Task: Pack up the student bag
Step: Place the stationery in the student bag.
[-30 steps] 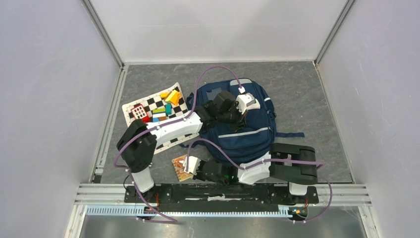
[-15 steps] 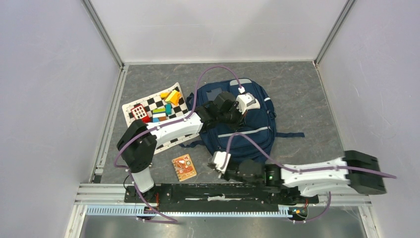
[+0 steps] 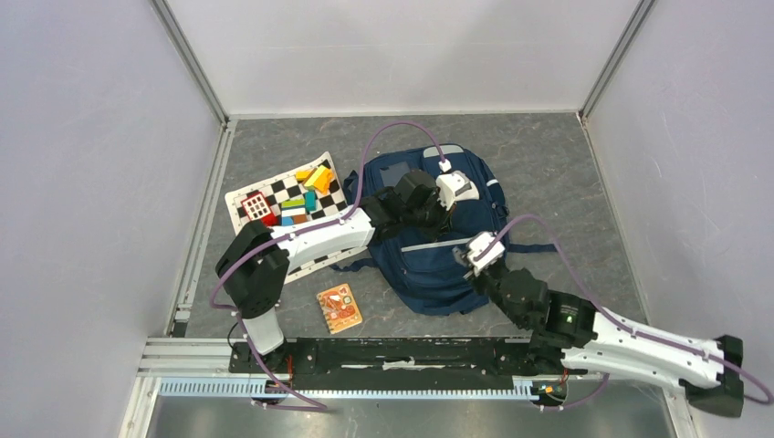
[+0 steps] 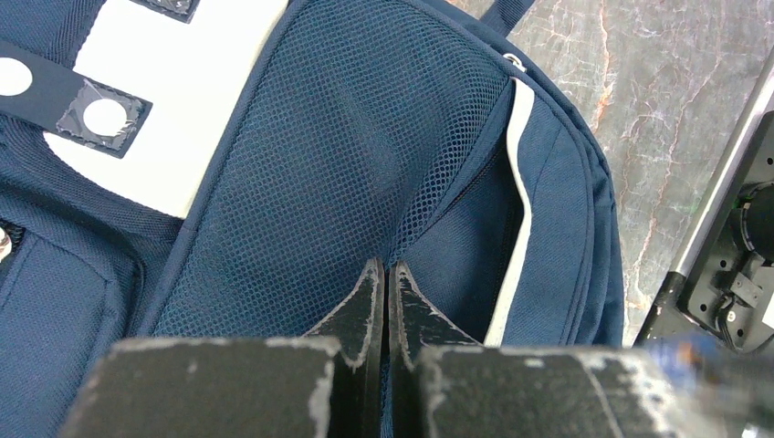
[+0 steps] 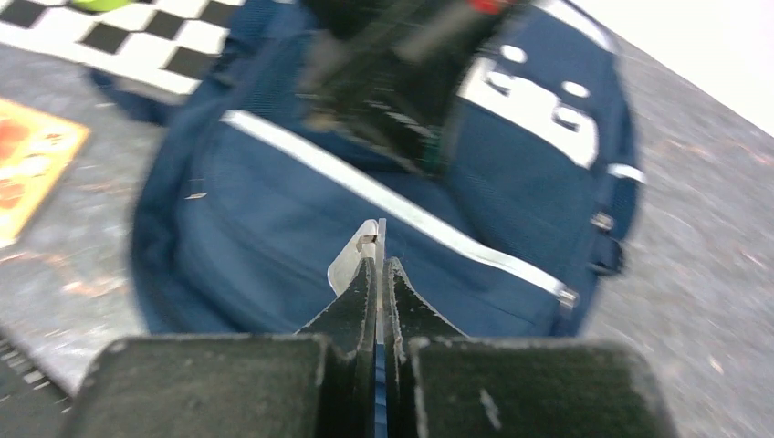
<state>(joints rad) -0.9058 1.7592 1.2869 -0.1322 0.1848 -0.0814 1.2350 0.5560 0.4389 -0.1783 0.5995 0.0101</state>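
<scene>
The navy student bag (image 3: 429, 265) lies flat in the middle of the floor, front up, with a grey stripe (image 5: 438, 224) and a white patch (image 5: 534, 109). My left gripper (image 3: 434, 217) rests on its upper part, shut on the edge of the blue mesh fabric (image 4: 347, 137) beside a pocket opening. My right gripper (image 3: 472, 271) is at the bag's lower right, over the front pocket. It is shut on a small, thin, whitish thing, held in the air.
A checkered mat (image 3: 274, 196) with several coloured blocks (image 3: 306, 192) lies left of the bag. An orange card (image 3: 339, 307) lies on the floor near the front rail. A bag strap (image 3: 534, 247) trails to the right. Walls enclose the floor.
My right arm has swung from beside the orange card across the front to the bag's lower right side. The left arm has stayed on the bag.
</scene>
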